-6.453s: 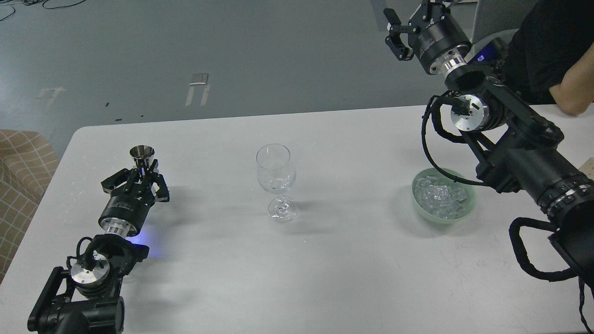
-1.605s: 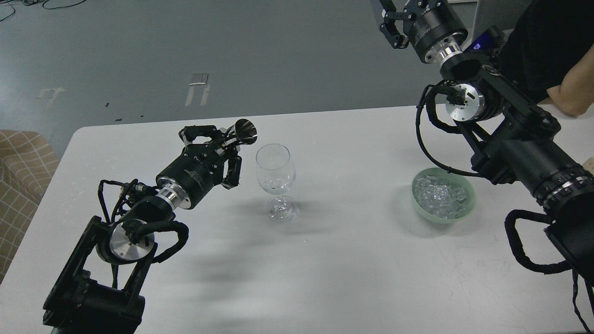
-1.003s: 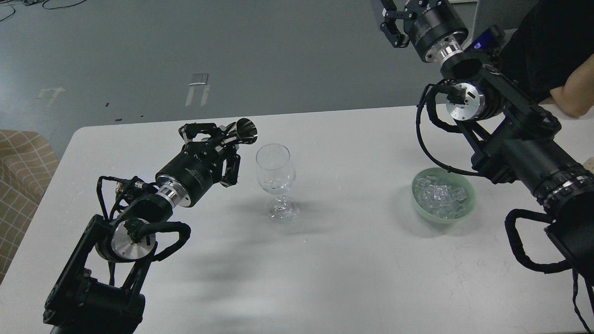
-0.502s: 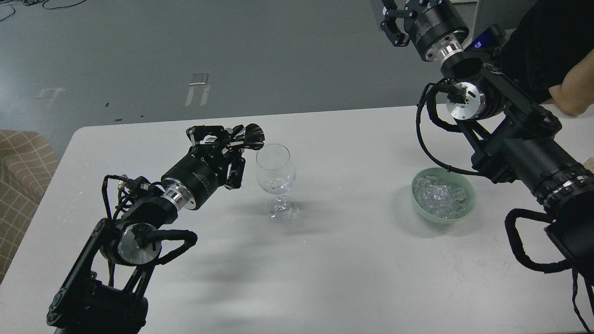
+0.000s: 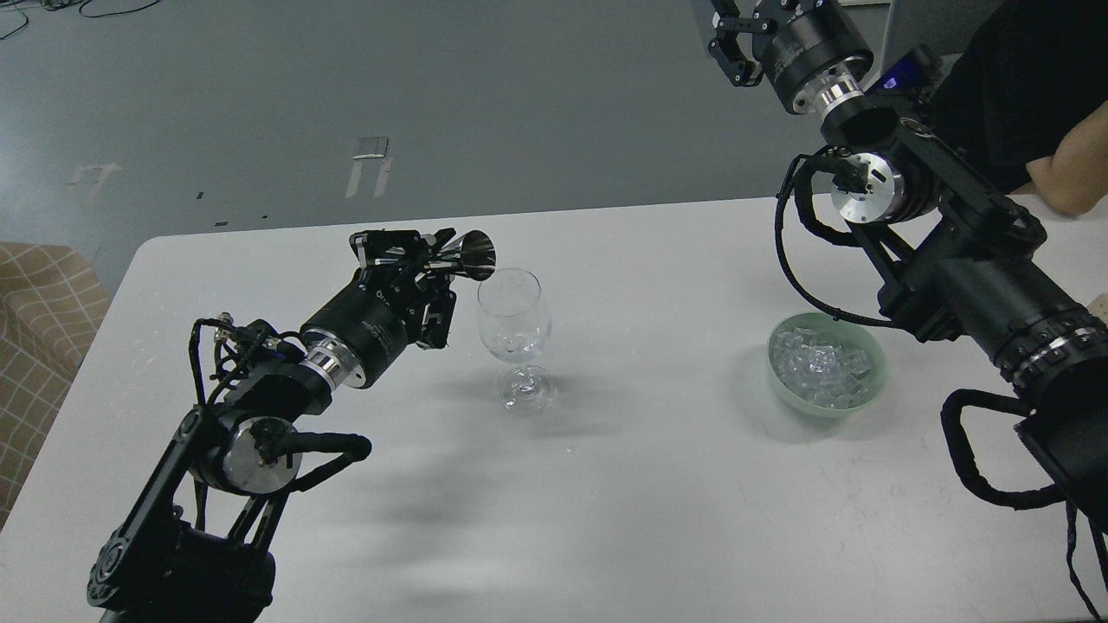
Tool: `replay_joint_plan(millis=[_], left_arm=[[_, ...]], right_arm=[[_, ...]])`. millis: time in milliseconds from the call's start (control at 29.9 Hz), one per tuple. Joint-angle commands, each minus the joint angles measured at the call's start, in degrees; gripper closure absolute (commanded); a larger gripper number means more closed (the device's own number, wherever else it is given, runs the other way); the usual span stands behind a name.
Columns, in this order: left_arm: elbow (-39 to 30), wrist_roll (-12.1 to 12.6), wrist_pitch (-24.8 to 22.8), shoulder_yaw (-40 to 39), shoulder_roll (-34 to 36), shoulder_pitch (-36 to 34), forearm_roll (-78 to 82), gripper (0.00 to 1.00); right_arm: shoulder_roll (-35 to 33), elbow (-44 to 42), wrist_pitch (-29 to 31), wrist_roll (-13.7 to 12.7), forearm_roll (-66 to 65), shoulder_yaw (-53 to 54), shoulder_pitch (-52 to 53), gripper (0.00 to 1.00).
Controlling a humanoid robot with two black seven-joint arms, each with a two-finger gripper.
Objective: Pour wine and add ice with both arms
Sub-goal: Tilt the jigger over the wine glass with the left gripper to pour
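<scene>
Jigger tipped at the glass rim

My left gripper (image 5: 424, 255) has carried the steel jigger (image 5: 474, 255) up off the table and tilted it sideways, mouth now just beside the wine glass (image 5: 514, 324) rim.

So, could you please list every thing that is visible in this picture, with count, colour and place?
table: one, white, fills the lower part of the view.
wine glass: one, clear, upright near the table's middle.
metal cup: one, silver, tipped on its side at the glass's rim, held by the left end effector.
bowl: one, pale green, on the table right of the glass.
ice: many cubes, clear to whitish, heaped in the bowl.
chair: one, tan checked, at the left edge.
person's arm: one, black sleeve, top right corner.
left end effector: black, shut on the metal cup.
right end effector: black, raised at the top edge, partly cut off.
</scene>
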Motion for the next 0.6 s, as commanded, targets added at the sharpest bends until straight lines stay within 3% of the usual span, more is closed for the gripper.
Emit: replay_joint_plan(millis=[0,568], left_arm=[[0.0,-0.3,0.0,0.0,0.0,-0.1,1.2,1.0],[0.0,-0.4,-0.2,0.0,0.2,-1.1,6.9,1.0]], right_arm=[[0.1,0.0,0.0,0.0,0.0,0.1,0.1,0.0],[0.1,0.0,-0.2,0.0,0.0,0.1,0.2,0.0]])
